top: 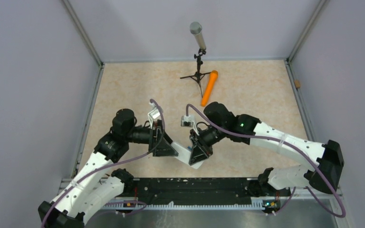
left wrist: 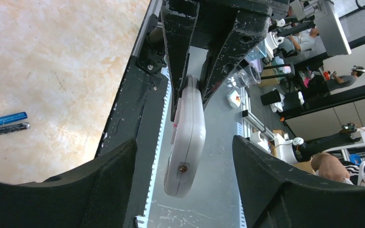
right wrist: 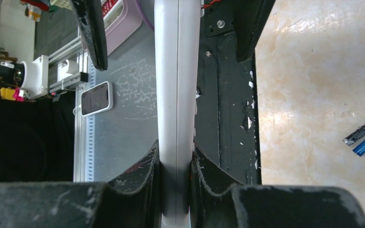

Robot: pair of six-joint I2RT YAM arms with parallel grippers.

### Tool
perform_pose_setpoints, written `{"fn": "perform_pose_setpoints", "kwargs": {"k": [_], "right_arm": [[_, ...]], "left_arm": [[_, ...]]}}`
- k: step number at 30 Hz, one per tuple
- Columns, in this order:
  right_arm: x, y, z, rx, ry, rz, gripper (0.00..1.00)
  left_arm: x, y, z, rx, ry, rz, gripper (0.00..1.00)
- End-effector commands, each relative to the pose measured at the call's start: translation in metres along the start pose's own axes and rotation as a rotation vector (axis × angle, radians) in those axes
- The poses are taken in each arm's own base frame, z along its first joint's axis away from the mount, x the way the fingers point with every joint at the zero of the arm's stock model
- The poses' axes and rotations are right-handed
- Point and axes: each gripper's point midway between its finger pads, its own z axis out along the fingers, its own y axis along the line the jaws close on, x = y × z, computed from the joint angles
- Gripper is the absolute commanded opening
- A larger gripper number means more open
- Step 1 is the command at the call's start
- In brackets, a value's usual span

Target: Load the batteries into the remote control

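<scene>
My right hand (right wrist: 176, 159) pinches the remote control (right wrist: 177, 85) by one end, its two fingers pressed against the flat faces, so I see the handset edge-on, running straight up the middle of the right wrist view. My left hand (left wrist: 183, 147) stands spread. In its own view one finger (left wrist: 100, 185) fills the lower left and the other the lower right. The white handset hangs between them near the centre of the frame, with clear gaps on both sides and touching neither. Its free end, with a small screw, points to the bottom of that frame. From the top camera the two hands meet nose to nose low in the centre, just above the black rail (top: 195, 187), with the handset bridging them. The batteries (left wrist: 5, 119) lie side by side on the surface (left wrist: 52, 47), at the left edge of the left wrist view and the right edge of the right wrist view, well apart from both hands.
</scene>
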Motion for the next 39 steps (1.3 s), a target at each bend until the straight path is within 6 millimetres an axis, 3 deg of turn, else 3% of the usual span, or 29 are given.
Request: {"fn": "perform_pose_setpoints", "kwargs": {"k": [1,14,20,23,25,26,27,30,33,39], "right_arm": [[-0.030,0.016,-0.005,-0.072,-0.080,-0.075,0.00],[-0.032,0.012,0.000,-0.080,-0.073,-0.061,0.00],[-0.031,0.012,0.001,-0.087,-0.074,-0.061,0.00],[-0.030,0.010,0.002,-0.089,-0.071,-0.054,0.00],[-0.029,0.009,0.003,-0.084,-0.068,-0.053,0.00],[-0.028,0.007,0.003,-0.069,-0.070,-0.052,0.03],[-0.029,0.003,0.002,-0.044,-0.075,-0.052,0.15],[-0.028,-0.004,-0.003,0.013,-0.105,-0.045,0.36],[-0.031,-0.008,-0.012,0.064,-0.164,-0.032,0.51],[-0.037,-0.036,-0.034,0.234,-0.305,0.053,0.60]], "left_arm": [[-0.004,-0.015,-0.001,0.044,0.006,0.075,0.71],[-0.001,-0.014,0.002,0.048,0.020,0.078,0.49],[0.000,-0.015,0.002,0.057,0.026,0.087,0.26],[0.000,-0.012,0.004,0.042,0.023,0.081,0.01],[-0.002,-0.009,0.004,0.033,0.020,0.071,0.00],[-0.002,-0.008,0.005,0.027,0.018,0.067,0.00],[-0.002,-0.005,0.006,0.015,0.014,0.067,0.00],[-0.003,0.005,0.007,-0.022,0.002,0.053,0.00],[-0.003,0.011,0.008,-0.046,-0.014,0.037,0.00],[-0.010,0.033,0.009,-0.146,-0.069,0.007,0.00]]}}
